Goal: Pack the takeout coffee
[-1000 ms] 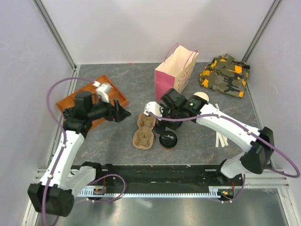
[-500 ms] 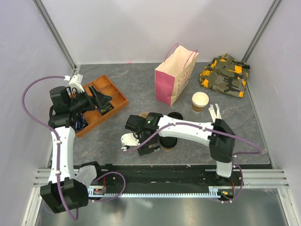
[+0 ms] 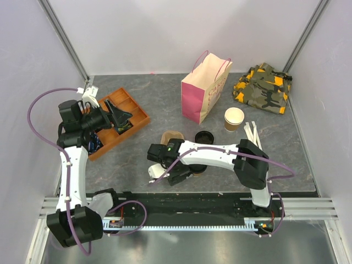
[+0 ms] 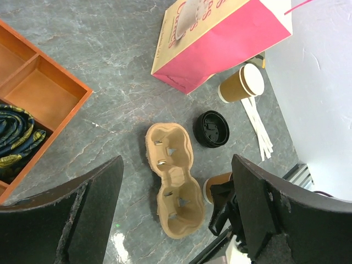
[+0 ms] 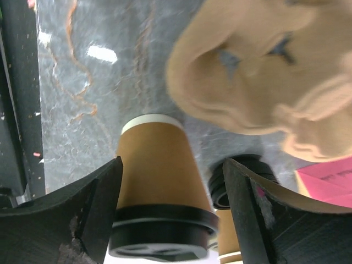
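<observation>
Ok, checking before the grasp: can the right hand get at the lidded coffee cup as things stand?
Probably yes. The open right hand straddles the takeout coffee, a finger on either side and nothing in between; the cup carrier lies just beside it.

From above, my right arm (image 3: 214,157) largely hides the black-lidded tan paper cup (image 5: 159,176); the wrist view shows the tan pulp carrier (image 5: 258,66) blurred and cropped.
</observation>
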Robot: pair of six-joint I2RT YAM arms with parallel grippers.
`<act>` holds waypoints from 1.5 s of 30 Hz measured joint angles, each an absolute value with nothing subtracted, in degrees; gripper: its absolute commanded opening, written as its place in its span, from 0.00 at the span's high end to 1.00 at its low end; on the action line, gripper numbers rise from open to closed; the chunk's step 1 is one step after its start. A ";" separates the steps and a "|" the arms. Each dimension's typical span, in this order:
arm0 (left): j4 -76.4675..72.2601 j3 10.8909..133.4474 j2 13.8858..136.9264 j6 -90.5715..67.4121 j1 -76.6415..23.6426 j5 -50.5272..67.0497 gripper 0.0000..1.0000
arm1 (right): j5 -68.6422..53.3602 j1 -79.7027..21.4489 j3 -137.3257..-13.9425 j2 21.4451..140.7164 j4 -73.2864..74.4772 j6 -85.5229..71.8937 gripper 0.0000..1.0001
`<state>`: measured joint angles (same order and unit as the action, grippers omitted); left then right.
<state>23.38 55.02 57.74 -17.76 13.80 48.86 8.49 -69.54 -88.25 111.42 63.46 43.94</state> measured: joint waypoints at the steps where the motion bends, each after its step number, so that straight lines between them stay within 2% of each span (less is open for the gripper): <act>1: 23.31 55.02 57.80 -17.76 13.80 49.06 0.13 | 8.58 -69.54 -87.44 111.42 63.48 43.94 0.20; 9: 22.11 55.00 58.61 -18.26 13.80 49.76 0.14 | 8.95 -69.54 -80.53 110.52 63.33 43.44 0.26; 16: 21.28 54.89 58.63 -18.85 13.80 50.13 0.14 | 8.99 -67.75 -74.48 107.02 62.94 43.09 0.26; 34: 19.62 52.42 58.92 -19.70 13.80 51.13 0.17 | 14.50 -50.52 -59.09 99.90 56.80 48.93 0.26; 45: 20.91 51.53 60.69 -18.96 13.80 51.13 0.19 | 16.71 -41.80 -57.04 98.48 54.35 52.49 0.23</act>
